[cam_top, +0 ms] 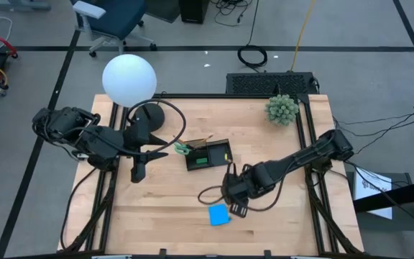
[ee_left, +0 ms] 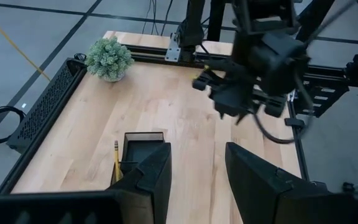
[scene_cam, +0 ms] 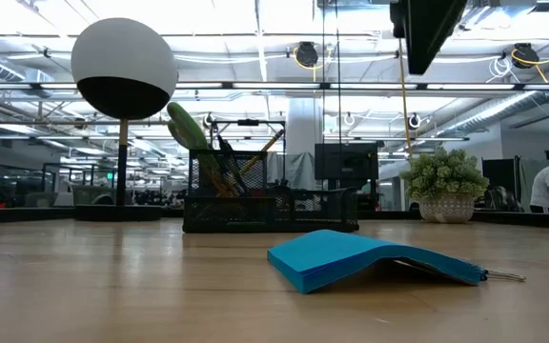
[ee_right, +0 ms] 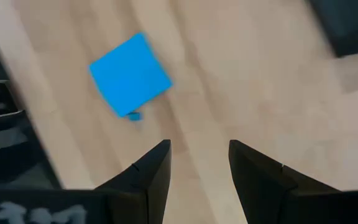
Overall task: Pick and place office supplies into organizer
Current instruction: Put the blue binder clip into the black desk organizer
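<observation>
Wooden table (cam_top: 279,216): both end effectors (left (cam_top: 139,173), right (cam_top: 236,208)) gape empty; note pad (cam_top: 219,214) lies loose.

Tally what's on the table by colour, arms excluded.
Blue: 1, note pad
Black: 2, organizer, lamp base
White: 1, lamp globe
Green: 3, plant ball, scissors handles and a block in the organizer
Total: 7. Pens and pencils inside the organizer are too small to count.
</observation>
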Available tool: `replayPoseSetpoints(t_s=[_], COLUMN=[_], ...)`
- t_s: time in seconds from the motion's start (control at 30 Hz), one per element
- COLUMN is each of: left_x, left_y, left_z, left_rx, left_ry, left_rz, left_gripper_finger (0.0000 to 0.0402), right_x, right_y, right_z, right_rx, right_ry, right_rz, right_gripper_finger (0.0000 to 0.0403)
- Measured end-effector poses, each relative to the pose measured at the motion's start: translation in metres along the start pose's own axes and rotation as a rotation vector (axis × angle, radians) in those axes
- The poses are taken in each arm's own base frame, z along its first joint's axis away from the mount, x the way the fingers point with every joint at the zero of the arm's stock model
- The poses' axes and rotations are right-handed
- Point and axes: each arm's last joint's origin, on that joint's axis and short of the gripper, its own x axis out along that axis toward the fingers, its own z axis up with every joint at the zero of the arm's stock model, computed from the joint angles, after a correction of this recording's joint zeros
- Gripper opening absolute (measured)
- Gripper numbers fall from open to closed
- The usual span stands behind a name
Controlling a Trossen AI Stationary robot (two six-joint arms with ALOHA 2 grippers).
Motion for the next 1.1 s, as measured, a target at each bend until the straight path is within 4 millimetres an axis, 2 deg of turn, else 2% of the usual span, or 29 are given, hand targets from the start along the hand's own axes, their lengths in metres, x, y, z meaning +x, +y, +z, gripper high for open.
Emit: replayPoseSetpoints(t_s=[0.13,0.23,0.37,0.5,0.6,0.77,1.1], left_x=[0.000,0.000,0.000,0.000,0.000,0.000,0.000], left_y=[0.000,0.000,0.000,0.000,0.000,0.000,0.000], left_z=[0.000,0.000,0.000,0.000,0.000,0.000,0.000], left_rx=[0.000,0.000,0.001,0.001,0.001,0.001,-0.001], left_ry=[0.000,0.000,0.000,0.000,0.000,0.000,0.000], left_rz=[0.000,0.000,0.000,0.000,0.000,0.000,0.000], left_gripper_finger=[0.0145,0.0145,0.0145,0.0145,0.0145,0.0145,0.0145], right_x=[0.006,0.010,0.017,0.015,0.014,0.007,0.031], right_y=[0.017,0.024,0.023,0.020,0.024,0.034,0.048], right_z=[-0.001,-0.004,-0.014,-0.019,-0.016,-0.009,0.000], right_rx=[-0.031,0.025,0.080,0.154,0.132,0.063,0.073], right_ry=[0.004,-0.047,-0.015,0.052,0.055,0.082,0.099], right_rz=[-0.003,-0.114,-0.321,-0.409,-0.388,-0.254,-0.199], right_gripper_finger=[0.0151,0.0151,0.0151,0.0151,0.0151,0.0151,0.0151])
